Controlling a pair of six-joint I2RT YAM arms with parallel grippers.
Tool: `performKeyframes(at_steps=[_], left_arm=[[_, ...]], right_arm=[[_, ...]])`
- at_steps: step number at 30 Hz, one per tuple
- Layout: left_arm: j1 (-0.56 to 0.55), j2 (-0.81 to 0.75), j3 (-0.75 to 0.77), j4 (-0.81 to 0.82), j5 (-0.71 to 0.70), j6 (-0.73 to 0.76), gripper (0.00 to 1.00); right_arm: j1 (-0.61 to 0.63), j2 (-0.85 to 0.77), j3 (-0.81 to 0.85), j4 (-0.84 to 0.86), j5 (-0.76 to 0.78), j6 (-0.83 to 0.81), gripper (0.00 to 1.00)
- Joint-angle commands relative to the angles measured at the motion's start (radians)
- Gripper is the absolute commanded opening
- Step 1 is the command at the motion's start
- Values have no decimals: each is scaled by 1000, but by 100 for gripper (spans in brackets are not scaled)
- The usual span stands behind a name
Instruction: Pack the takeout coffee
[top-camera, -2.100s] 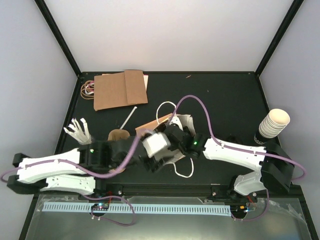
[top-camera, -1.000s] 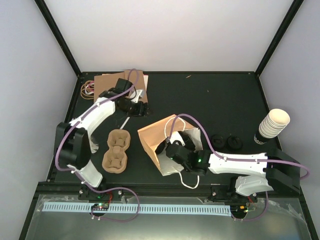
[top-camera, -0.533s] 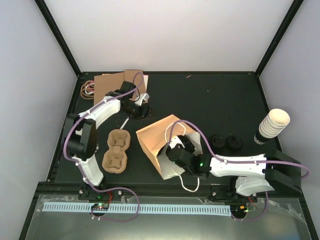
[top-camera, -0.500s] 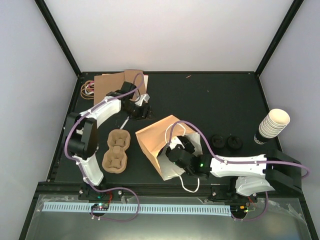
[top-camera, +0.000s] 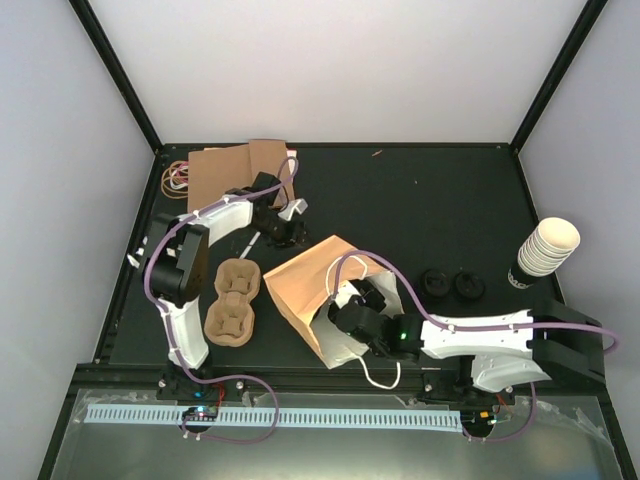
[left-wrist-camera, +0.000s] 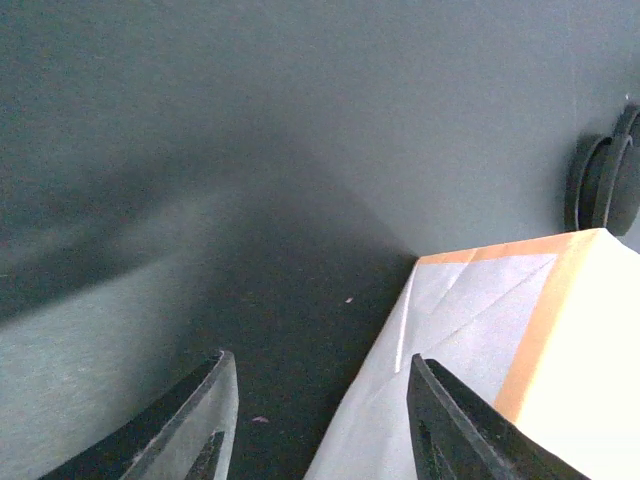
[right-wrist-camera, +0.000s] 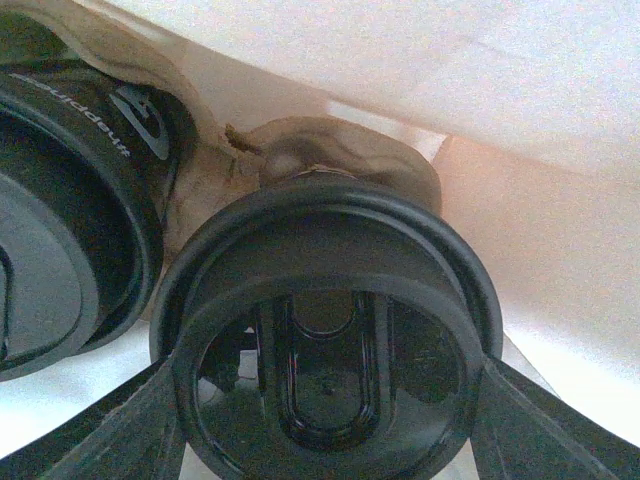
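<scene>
Left gripper (top-camera: 283, 230) has slid nearer, to the bag (top-camera: 300, 285) and its far corner, jaws apart, empty. Right gripper (right-wrist-camera: 330, 425), inside the bag, clamps a lidded cup (right-wrist-camera: 330, 300).

Two white-and-black arms with purple cables
The left arm (top-camera: 212, 214) and right arm (top-camera: 482, 331) wear smooth white shells on their long links, with chunky black housings at the joints and bases. A thin purple cable (top-camera: 398, 280) runs along each, looping free. A small green light (top-camera: 405, 338) glows on the right arm's black wrist. The left gripper (left-wrist-camera: 320, 360) has dark grey wedge-shaped fingers; the right gripper (right-wrist-camera: 330, 380) has the same.
</scene>
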Motion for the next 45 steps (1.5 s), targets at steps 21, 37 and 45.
performKeyframes(at_steps=[21, 37, 45], left_arm=[[-54, 0, -137, 102, 211, -28, 9], [-92, -54, -130, 66, 232, -10, 2], [-100, -64, -123, 58, 245, 3, 2]], right_arm=[[59, 176, 79, -58, 53, 4, 22], [-7, 218, 100, -85, -101, 23, 22], [-91, 170, 60, -70, -234, 77, 22]])
